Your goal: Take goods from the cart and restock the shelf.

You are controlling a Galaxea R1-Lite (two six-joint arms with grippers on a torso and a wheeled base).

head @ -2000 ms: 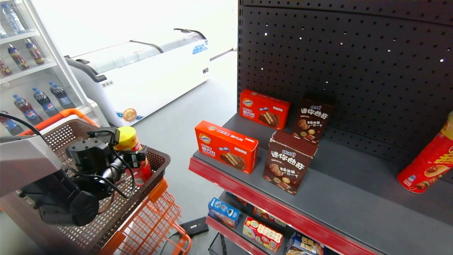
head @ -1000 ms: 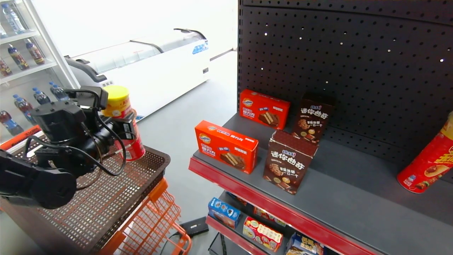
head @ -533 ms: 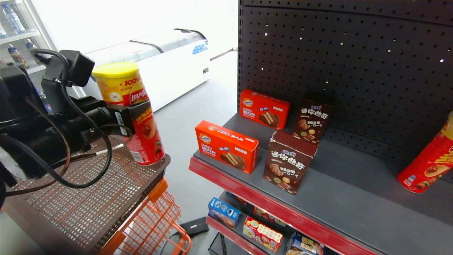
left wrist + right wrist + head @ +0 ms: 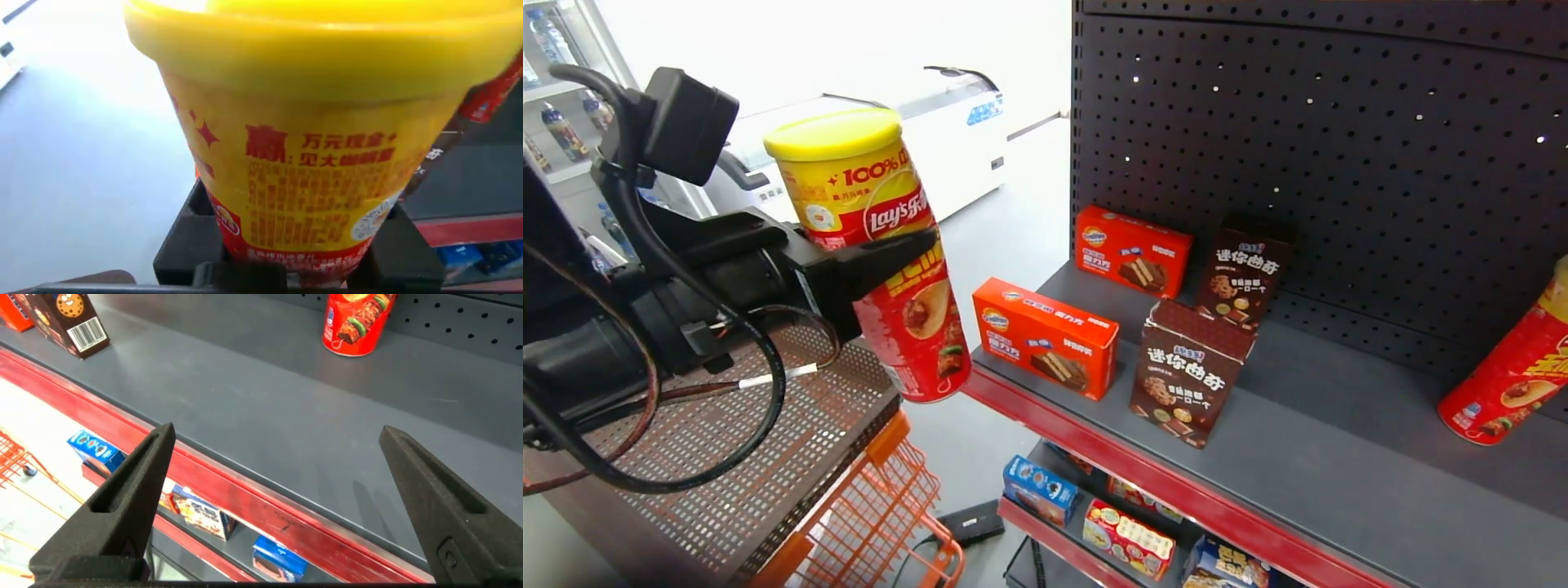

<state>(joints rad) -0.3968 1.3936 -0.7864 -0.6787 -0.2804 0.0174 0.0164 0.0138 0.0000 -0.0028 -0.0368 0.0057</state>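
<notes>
Our left pincer (image 4: 890, 249) is clamped on the can (image 4: 862, 184), aloft between cart (image 4: 768, 457) and shelf (image 4: 1339, 457) — out of the cart, not yet shelved; our right pincer (image 4: 276, 434) hangs apart over the shelf

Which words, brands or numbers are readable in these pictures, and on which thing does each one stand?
"100%": on the yellow upper band of the chip can.
"Lay's": the logo on the same chip can.
"迷你曲奇": on the front brown box and the rear brown box.
Orange boxes, second can, lower-shelf packs: print too small or blurred to read.
</notes>
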